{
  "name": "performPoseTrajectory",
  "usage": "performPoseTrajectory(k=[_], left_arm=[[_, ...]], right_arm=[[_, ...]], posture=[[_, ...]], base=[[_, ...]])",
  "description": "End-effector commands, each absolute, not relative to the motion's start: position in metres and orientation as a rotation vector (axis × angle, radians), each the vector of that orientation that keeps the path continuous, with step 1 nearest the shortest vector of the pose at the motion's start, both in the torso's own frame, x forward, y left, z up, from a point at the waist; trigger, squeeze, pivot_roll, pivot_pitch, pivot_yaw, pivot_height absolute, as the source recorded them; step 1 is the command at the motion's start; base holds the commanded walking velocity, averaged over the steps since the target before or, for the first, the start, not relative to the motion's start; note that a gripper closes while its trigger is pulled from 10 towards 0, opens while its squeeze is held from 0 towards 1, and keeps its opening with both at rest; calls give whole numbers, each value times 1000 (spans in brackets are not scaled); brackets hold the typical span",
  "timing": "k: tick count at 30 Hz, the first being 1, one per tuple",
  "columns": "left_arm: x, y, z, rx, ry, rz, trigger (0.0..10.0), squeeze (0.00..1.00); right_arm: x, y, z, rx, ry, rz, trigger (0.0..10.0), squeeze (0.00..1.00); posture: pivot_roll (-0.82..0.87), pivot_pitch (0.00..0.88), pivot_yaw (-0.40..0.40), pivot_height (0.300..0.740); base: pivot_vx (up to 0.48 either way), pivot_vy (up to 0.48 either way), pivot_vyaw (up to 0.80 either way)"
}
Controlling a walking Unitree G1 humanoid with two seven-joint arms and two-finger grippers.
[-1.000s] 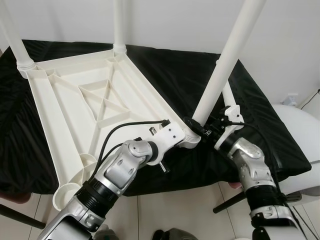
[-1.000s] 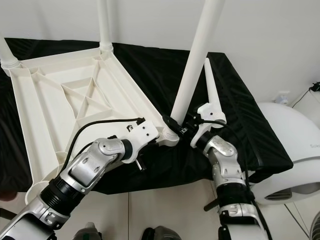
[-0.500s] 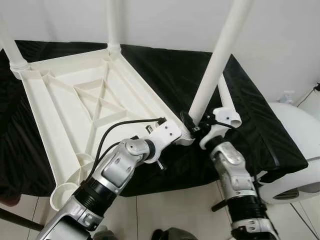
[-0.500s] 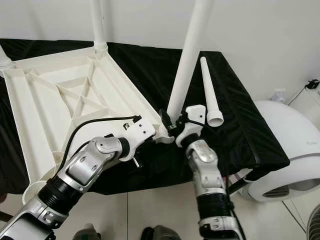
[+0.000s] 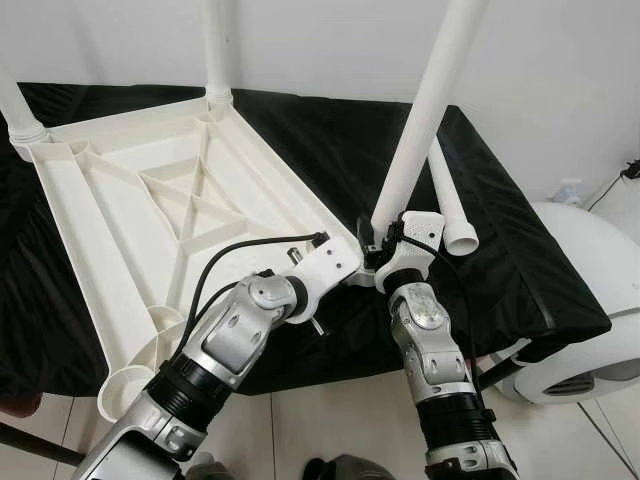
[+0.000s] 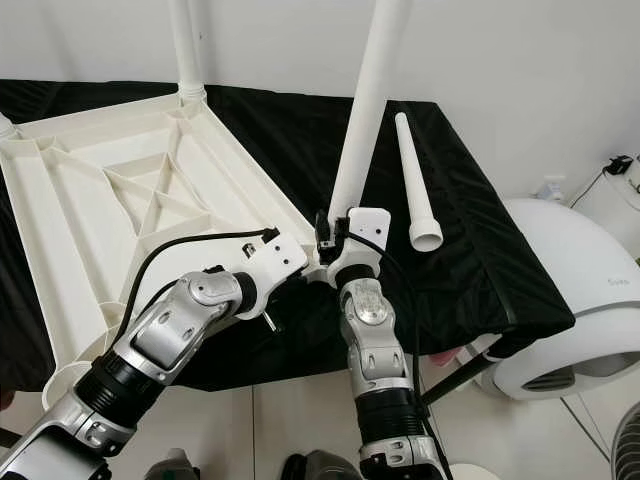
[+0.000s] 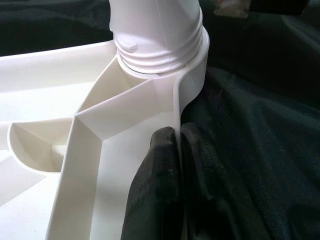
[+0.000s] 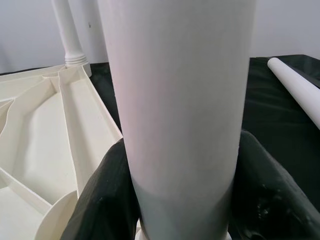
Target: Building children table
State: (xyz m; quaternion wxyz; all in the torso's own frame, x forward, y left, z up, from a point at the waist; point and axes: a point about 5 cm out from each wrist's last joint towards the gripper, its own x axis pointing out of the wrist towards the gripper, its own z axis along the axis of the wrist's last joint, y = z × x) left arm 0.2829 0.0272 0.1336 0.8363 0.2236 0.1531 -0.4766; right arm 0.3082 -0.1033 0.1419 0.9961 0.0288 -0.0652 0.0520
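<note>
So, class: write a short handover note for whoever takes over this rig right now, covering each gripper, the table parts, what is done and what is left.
Left gripper: shut on the upturned tabletop's rim, beside the near-right socket.
Right gripper: shut on the leg standing in that socket, low down.
Done: two far legs, one at the far corner and one at the far-left corner, stand in their sockets.
Left: seat this leg fully; fit the loose leg lying on the black cloth into the empty near-left socket.

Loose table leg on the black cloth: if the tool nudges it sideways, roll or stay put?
The loose leg is a smooth round tube lying flat on the black cloth, so it would probably roll. Its flared end might make it curve rather than run straight. It looks like hollow plastic, so likely light and stiff; the cloth's wrinkles may slow it.
</note>
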Motion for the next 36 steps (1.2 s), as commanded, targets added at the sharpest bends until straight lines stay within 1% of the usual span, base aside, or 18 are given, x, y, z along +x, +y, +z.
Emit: performPoseTrajectory(k=[1,2,3,4,9,13,14,15,16,19,20,25,26,28,30,31,33,36], left_arm=[[267,5,141,445,272,-1145,10000,0],[267,5,141,445,272,-1145,10000,0],[267,5,141,446,272,-1146,10000,0],[267,5,140,446,271,-1146,10000,0],[267,5,140,447,269,-1147,10000,0],[266,4,140,448,268,-1148,10000,0],[267,4,141,448,268,-1147,10000,0],[267,4,141,448,269,-1146,10000,0],[267,5,140,448,269,-1145,10000,0],[267,5,140,448,270,-1143,10000,0],[267,5,141,447,269,-1141,10000,0],[267,5,141,446,269,-1139,10000,0],[267,5,141,446,269,-1139,10000,0],[267,5,141,445,268,-1140,10000,0],[267,4,141,444,268,-1145,10000,0],[267,4,141,444,268,-1145,10000,0],[267,3,142,442,267,-1149,10000,0],[268,2,142,437,265,-1149,10000,0]], right_arm=[[309,-109,133,53,-74,54,10000,0],[309,-109,133,53,-74,54,10000,0],[309,-110,133,55,-71,47,10000,141],[309,-110,132,56,-68,45,10000,1000],[307,-107,132,96,-59,88,10000,1000],[307,-115,132,50,-74,25,10000,1000],[307,-117,130,37,-68,31,10000,729],[306,-118,129,28,-62,36,10000,729],[306,-120,127,30,-55,54,10000,0],[305,-122,126,26,-52,101,10000,0],[302,-125,125,51,-53,181,10000,0],[299,-132,124,73,-39,369,10000,0],[299,-132,124,73,-39,369,10000,0],[297,-137,126,10,-58,491,10000,0],[299,-149,132,-17,-62,657,10000,0],[299,-149,132,-17,-62,657,10000,0],[301,-156,136,-13,-58,739,10000,0],[310,-171,140,-62,-36,829,10000,0]], posture=[[52,0,-117,740],[52,0,-117,740],[52,0,-117,740],[50,0,-118,740],[49,0,-118,740],[49,0,-119,740],[49,0,-120,740],[49,0,-120,740],[50,0,-121,740],[50,0,-122,740],[48,0,-121,740],[44,0,-120,740],[44,0,-120,740],[40,0,-115,740],[26,0,-104,740],[26,0,-104,740],[26,0,-104,740],[30,5,-104,740]], base=[[0,0,0],[0,0,0],[0,0,0],[0,0,0],[0,0,0],[0,0,0],[0,0,0],[0,0,0],[0,0,0],[0,0,0],[0,0,0],[0,0,0],[0,0,0],[0,0,0],[0,0,0],[0,0,0],[0,0,0],[0,0,0]])
